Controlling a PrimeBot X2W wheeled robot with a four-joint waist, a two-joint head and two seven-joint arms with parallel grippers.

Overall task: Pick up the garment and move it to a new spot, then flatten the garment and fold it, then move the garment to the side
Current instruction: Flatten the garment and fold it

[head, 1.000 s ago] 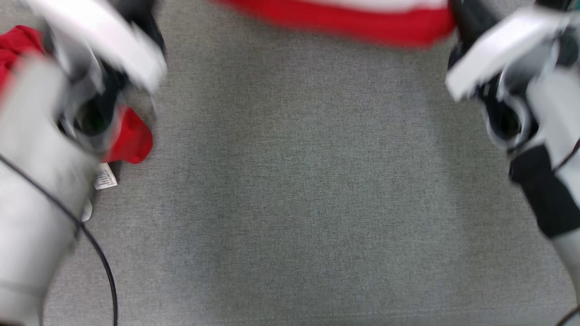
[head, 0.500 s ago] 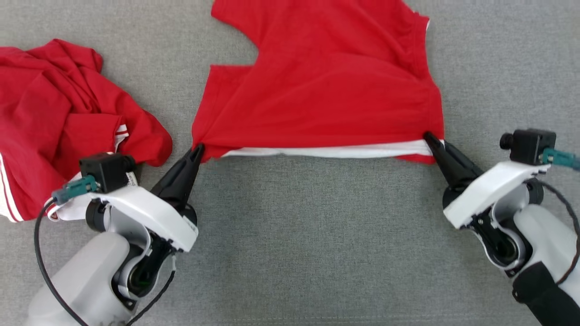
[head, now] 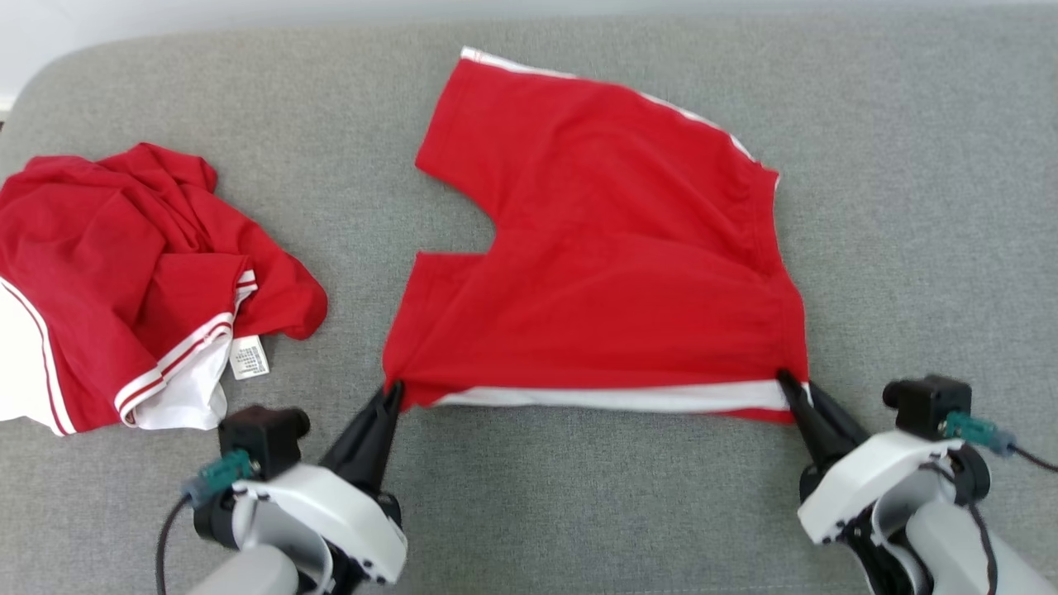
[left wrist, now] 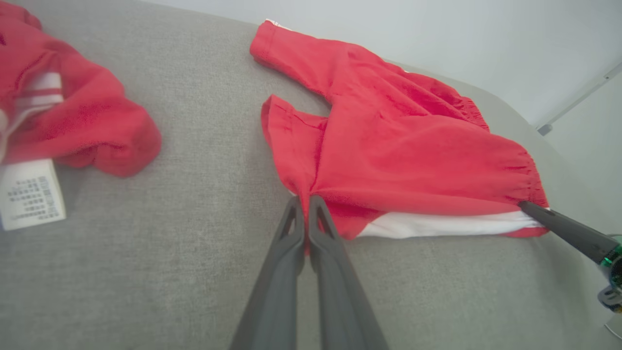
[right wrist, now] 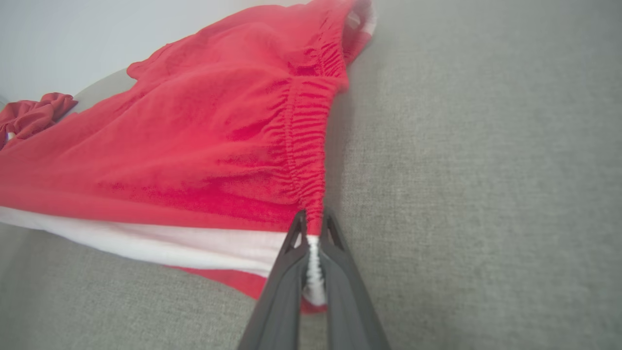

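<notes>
The garment (head: 612, 256) is a pair of red shorts with a white side stripe, spread across the grey cushion. Its near edge is stretched taut between both grippers. My left gripper (head: 393, 392) is shut on the near left corner, a leg hem (left wrist: 303, 194). My right gripper (head: 785, 382) is shut on the near right corner, at the gathered elastic waistband (right wrist: 311, 214). The far leg (head: 496, 107) lies flat toward the cushion's back. In the left wrist view the right gripper's dark finger (left wrist: 563, 228) shows at the waistband corner.
A second red garment (head: 124, 281) with white trim and a care label (head: 249, 358) lies crumpled at the left. The grey cushion (head: 579, 512) is bare between my arms and to the right of the shorts. A pale wall runs behind the cushion's back edge.
The head camera has tilted up, so the whole scene sits lower in view. Both grippers keep their grip on the shorts' corners, with the near edge still stretched.
</notes>
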